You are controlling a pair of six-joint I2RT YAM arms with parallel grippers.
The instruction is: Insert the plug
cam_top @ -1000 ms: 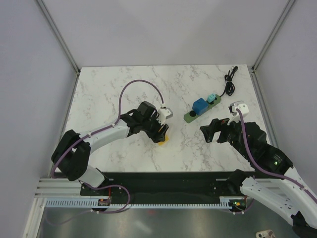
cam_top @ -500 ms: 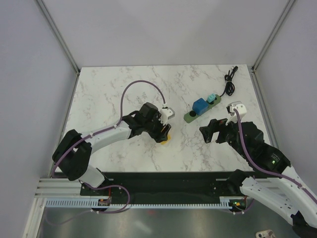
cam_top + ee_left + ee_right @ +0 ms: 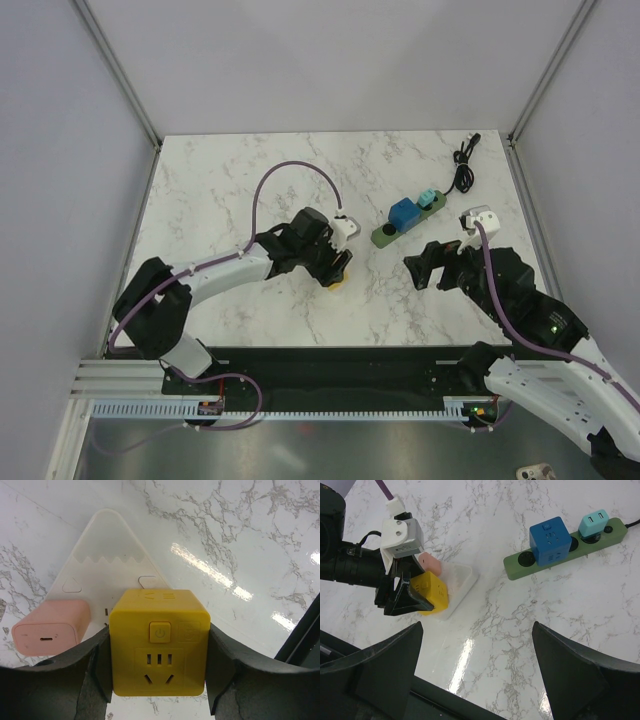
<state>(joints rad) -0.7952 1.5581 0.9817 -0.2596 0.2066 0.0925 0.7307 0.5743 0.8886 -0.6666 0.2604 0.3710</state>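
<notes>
Left of centre on the marble table (image 3: 220, 180), the left gripper (image 3: 333, 266) clamps a yellow cube adapter (image 3: 159, 642), its two dark fingers (image 3: 97, 672) pressed flat against the cube's opposite side faces. The cube is about as wide as it is tall, so no long axis stands out. The face carrying the power button and the socket openings is turned back toward the left wrist camera, and a second face with faint markings tilts away above it. Its prongs are hidden. It sits at the edge of a white mountain-shaped base (image 3: 107, 545), just beside a pink charger (image 3: 50, 627) standing on that base; whether the cube rests on the base or is lifted off it cannot be told. Over to the right, well apart from the cube, a green power strip (image 3: 512, 565) lies at a slant, with a blue cube adapter (image 3: 549, 540) and a teal charger (image 3: 593, 523) plugged into it and one dark socket free at its near end. The right gripper (image 3: 432, 268) hangs near the strip with its fingers spread wide, holding nothing. A black cable (image 3: 463, 165) lies coiled at the far right corner.
</notes>
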